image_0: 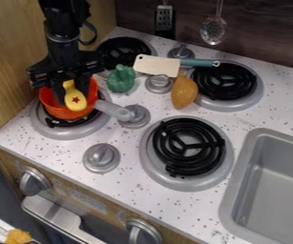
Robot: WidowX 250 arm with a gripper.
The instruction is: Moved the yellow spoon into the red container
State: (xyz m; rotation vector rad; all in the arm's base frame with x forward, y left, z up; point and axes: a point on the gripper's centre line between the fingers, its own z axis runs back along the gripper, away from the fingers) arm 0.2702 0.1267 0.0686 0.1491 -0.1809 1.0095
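Black and hanging at the left, the gripper (70, 93) is reaching down over the red pot (63, 114); whether it is gripping, I cannot tell. The yellow spoon (76, 101) is at the pot, on the left burner (85, 132). Rightward, a green pepper (121, 80) and an orange-brown vegetable (183, 92) are lying; a toy knife (156, 65) is resting farther off.

our arm (62, 45) all in black, its upper part blocky, a dark cable (94, 34) bowing out in a loop, our black gripper (73, 96) broad and angular
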